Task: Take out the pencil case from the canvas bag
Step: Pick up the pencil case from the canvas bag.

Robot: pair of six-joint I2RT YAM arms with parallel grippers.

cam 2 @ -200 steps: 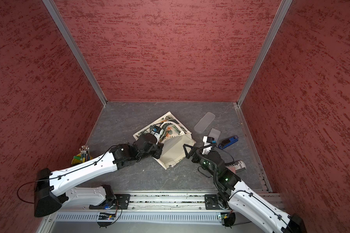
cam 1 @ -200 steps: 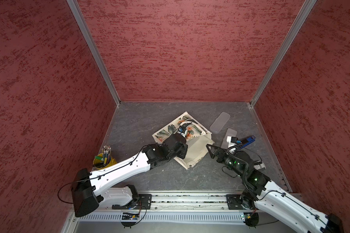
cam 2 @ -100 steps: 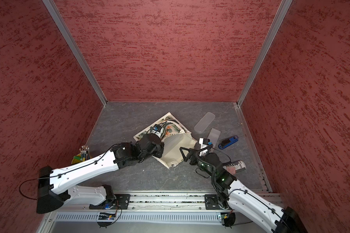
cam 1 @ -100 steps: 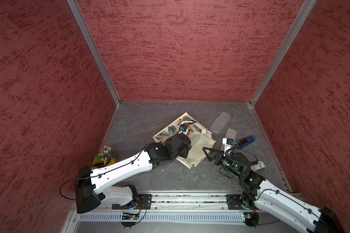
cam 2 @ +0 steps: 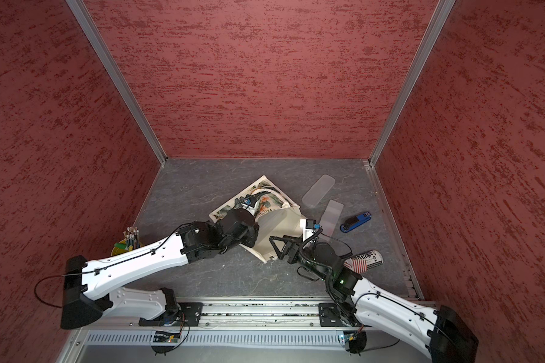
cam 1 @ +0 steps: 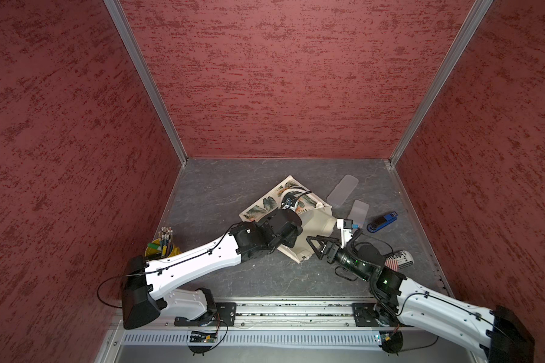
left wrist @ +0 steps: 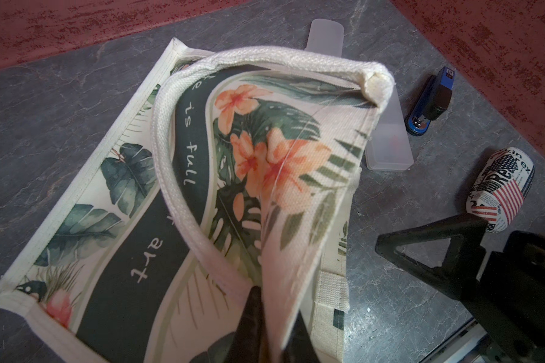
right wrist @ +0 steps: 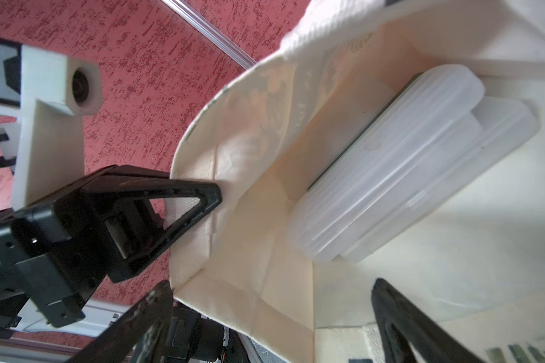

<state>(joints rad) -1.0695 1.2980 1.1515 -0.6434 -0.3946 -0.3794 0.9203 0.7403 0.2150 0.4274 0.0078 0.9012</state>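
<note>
The canvas bag (cam 1: 262,206) (cam 2: 230,209) lies on its side on the grey floor, leaf-and-flower print up (left wrist: 264,141). My left gripper (left wrist: 266,303) is shut on the edge of the bag's upper wall and holds it up, so the mouth gapes. One of its fingers (right wrist: 189,201) presses the wall from outside. Deep inside the bag (right wrist: 258,195) lies the pencil case (right wrist: 390,176), frosted clear plastic, with a second such case beside it. My right gripper (cam 1: 315,248) (right wrist: 272,284) stands open at the mouth, nothing between its fingers.
Two frosted cases (cam 1: 342,191) (cam 1: 359,211), a blue stapler (cam 1: 382,221) and a flag-print roll (cam 1: 398,259) lie right of the bag. A yellow cup of pencils (cam 1: 164,246) stands at the left wall. Red walls close three sides.
My right gripper has moved left and down to the bag's mouth, still open. My left gripper has kept its hold and barely moved.
</note>
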